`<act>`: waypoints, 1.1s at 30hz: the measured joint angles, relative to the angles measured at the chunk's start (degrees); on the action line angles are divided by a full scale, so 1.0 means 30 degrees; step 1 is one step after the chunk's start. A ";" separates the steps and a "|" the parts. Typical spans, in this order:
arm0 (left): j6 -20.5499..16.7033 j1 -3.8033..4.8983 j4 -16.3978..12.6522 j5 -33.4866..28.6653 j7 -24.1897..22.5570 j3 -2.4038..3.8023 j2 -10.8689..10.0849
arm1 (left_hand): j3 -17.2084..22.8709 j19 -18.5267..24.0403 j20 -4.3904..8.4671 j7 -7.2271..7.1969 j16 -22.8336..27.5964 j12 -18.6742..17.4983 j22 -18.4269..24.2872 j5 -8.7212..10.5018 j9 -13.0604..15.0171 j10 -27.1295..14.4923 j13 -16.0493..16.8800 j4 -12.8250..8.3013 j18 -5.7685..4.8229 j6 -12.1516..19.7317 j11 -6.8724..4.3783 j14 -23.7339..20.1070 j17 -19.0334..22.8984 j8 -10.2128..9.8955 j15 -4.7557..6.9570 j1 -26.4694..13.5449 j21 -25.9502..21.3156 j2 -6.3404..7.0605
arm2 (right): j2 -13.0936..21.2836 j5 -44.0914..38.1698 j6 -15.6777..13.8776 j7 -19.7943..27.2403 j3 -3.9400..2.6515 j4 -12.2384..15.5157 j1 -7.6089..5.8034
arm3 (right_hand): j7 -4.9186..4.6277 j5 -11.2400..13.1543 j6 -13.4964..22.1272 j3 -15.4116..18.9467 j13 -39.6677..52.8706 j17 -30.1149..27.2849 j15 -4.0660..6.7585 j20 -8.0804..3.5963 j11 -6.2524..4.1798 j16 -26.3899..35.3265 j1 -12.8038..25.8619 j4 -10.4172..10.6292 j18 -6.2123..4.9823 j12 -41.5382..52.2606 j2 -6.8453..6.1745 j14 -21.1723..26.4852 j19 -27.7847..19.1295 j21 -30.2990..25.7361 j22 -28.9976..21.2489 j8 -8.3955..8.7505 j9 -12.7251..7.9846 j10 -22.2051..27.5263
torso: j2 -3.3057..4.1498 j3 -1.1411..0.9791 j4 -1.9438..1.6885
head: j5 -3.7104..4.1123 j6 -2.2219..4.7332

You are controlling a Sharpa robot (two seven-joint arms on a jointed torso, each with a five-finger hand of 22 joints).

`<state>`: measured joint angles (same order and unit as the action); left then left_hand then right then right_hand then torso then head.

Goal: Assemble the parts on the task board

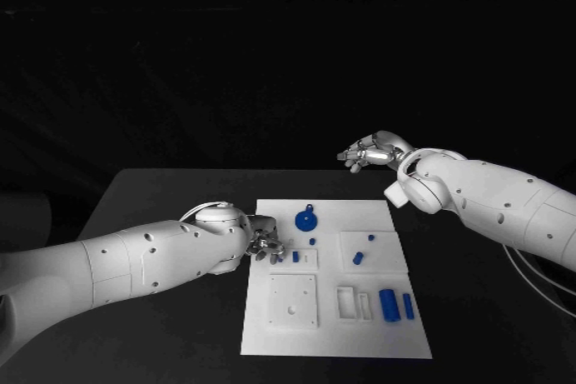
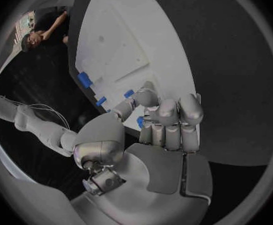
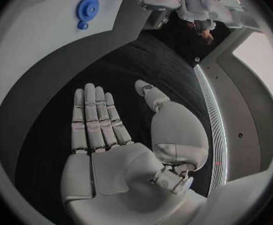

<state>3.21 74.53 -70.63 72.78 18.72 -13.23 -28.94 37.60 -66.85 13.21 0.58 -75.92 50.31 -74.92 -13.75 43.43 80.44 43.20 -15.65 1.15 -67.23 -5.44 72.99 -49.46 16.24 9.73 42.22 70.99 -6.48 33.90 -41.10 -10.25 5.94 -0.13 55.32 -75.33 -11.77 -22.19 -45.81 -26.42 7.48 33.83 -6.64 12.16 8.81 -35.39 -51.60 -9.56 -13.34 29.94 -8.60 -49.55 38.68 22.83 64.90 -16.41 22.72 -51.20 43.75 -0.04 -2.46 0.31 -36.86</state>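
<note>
Your left hand (image 1: 266, 244) sits over the left edge of the task board (image 1: 270, 334), about midway along that edge. In the left wrist view its fingers (image 2: 172, 116) are curled in together, and a small blue peg (image 2: 140, 122) shows right against them; you cannot tell from these pictures whether the hand actually pinches that peg or only rests beside it. In the head view a short blue peg (image 1: 295, 256) stands just beside those fingers, on the raised white block at the board's left side.

Your right hand (image 1: 374, 153) is up beyond the far right corner of the board, over the black table (image 1: 156, 192), well apart from every part. The right wrist view shows its palm flat and its fingers (image 3: 94, 116) stretched out straight side by side, with nothing in them.

On the board, the blue gear (image 1: 307, 221) lies near the far edge, roughly at the middle. Just nearer you is a tiny blue piece (image 1: 313, 241). On the raised square plate at the right side lie a small blue stub (image 1: 371, 236) and a tilted blue pin (image 1: 358, 256). Toward the near right corner a thick blue cylinder (image 1: 389, 306) lies lengthwise, with a slimmer blue bar (image 1: 408, 306) just beside it on the right. A white square plate (image 1: 293, 301) with small holes sits at the near left part of the board, and two narrow white slots (image 1: 355, 302) lie between it and the cylinder.
</note>
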 measured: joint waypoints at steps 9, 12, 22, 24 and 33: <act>-0.0203 0.0023 0.0233 0.0414 -0.0108 0.0015 -0.0059 | 0.0013 -0.0002 -0.0003 0.0002 0.0000 0.0000 0.0002 0.0000 0.0000 -0.0003 -0.0003 0.0013 0.0007 0.0004 -0.0002 0.0002 -0.0019 -0.0029 -0.0003 0.0000 0.0002 0.0000 | 0.0005 0.0000 0.0000 -0.0001 0.0000 -0.0001 0.0000 | 0.0000 0.0000 0.0000 0.0000 -0.0018 0.0001 0.0000 0.0000 0.0000 0.0000 0.0000 0.0000 0.0000 0.0000 0.0000 0.0000 0.0000 0.0000 0.0003 0.0000 -0.0017 0.0000 | 0.0002 0.0005 -0.0004 | 0.0020 0.0009; -0.0231 0.0019 0.0223 0.0477 -0.0124 0.0013 -0.0060 | 0.0014 -0.0003 -0.0004 0.0003 0.0000 0.0000 0.0002 0.0000 0.0001 -0.0004 -0.0003 0.0014 0.0013 0.0004 -0.0004 0.0004 -0.0019 -0.0029 -0.0004 0.0000 0.0002 0.0000 | 0.0007 0.0000 0.0000 -0.0001 0.0000 0.0000 0.0000 | 0.0000 0.0000 0.0000 0.0000 -0.0017 0.0001 0.0000 0.0000 0.0000 0.0000 0.0000 0.0000 0.0000 0.0000 0.0000 0.0000 0.0000 0.0000 0.0003 0.0000 -0.0017 0.0000 | 0.0002 0.0005 -0.0007 | 0.0020 0.0013; -0.0291 0.0011 0.0199 0.0552 -0.0166 0.0007 -0.0082 | 0.0015 -0.0005 -0.0006 0.0004 0.0000 0.0000 0.0004 0.0000 0.0001 -0.0007 -0.0004 0.0016 0.0027 0.0008 -0.0007 0.0006 -0.0016 -0.0027 -0.0006 0.0000 0.0002 0.0000 | 0.0023 0.0000 0.0003 -0.0003 0.0002 0.0006 0.0000 | 0.0000 0.0000 0.0000 0.0000 -0.0033 -0.0016 0.0000 0.0000 0.0000 0.0001 0.0000 0.0000 -0.0275 0.0075 0.0000 0.0000 0.0000 0.0000 0.0018 0.0000 -0.0016 0.0000 | 0.0002 0.0005 -0.0009 | 0.0007 0.0049; -0.0295 0.0010 0.0194 0.0527 -0.0176 0.0007 -0.0091 | 0.0016 -0.0005 -0.0006 0.0004 0.0000 0.0000 0.0004 0.0000 0.0001 -0.0007 -0.0006 0.0016 0.0029 0.0009 -0.0007 0.0006 -0.0016 -0.0028 -0.0007 0.0000 0.0002 0.0000 | 0.0037 -0.0001 0.0005 -0.0008 0.0002 0.0017 0.0000 | 0.0000 0.0000 0.0000 0.0000 -0.0033 -0.0017 0.0000 0.0000 0.0000 0.0001 0.0000 0.0000 -0.0276 0.0074 0.0000 0.0000 0.0000 0.0000 0.0017 0.0000 -0.0016 0.0000 | 0.0002 0.0005 -0.0009 | 0.0007 0.0053; -0.0466 -0.0004 0.0155 -0.0205 -0.0142 -0.0012 -0.0201 | 0.0014 -0.0005 -0.0009 0.0130 0.0046 0.0000 0.0005 -0.0001 -0.0183 -0.0008 -0.0007 0.0018 0.0047 0.0192 -0.0008 0.0008 0.0005 -0.0146 -0.0009 -0.0081 -0.0001 0.0252 | 0.0238 -0.0175 0.0037 -0.0065 0.0018 0.0285 0.0000 | 0.0000 0.0000 0.0000 0.0000 -0.0084 -0.0016 0.0000 0.0006 -0.0001 0.0001 -0.0105 0.0000 -0.0277 0.0074 0.0105 0.0000 -0.0007 0.0000 0.0050 0.0000 -0.0037 0.0000 | -0.0004 -0.0002 -0.0009 | 0.0029 0.0081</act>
<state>1.81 74.52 -70.16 72.16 18.29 -13.26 -29.54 37.64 -66.86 13.18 0.97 -75.78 50.31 -74.90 -13.76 42.88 80.42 43.18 -15.60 1.30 -66.65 -5.47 73.02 -49.44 15.80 9.70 41.97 70.98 -5.72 34.62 -41.63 -10.13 5.74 -0.08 56.18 -75.33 -11.77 -22.19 -45.80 -26.42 7.23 33.78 -6.64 12.18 8.80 -35.39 -51.91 -9.56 -14.17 30.16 -8.28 -49.55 38.66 22.83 65.05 -16.41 22.61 -51.20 43.74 -0.05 -2.48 0.40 -36.62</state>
